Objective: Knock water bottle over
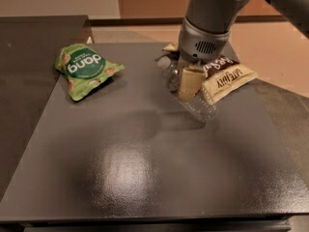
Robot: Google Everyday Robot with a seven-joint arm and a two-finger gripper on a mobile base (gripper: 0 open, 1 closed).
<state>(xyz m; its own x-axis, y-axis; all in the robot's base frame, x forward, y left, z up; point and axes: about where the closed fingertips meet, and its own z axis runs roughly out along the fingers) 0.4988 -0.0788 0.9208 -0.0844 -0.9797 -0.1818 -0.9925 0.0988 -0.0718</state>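
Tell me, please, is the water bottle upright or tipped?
Tipped: the water bottle is tilted, not yet flat on the table, the gripper over its middle.

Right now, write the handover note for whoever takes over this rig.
Claw: low over the table, right against the water bottle, beside the brown snack bag.
Water bottle: tilted, cap toward the far left, base nearer the camera; not yet lying on the table.
Done: the bottle is tilted, but not yet down.
Left: finish the knock, lift the claw clear and confirm the bottle rests flat.
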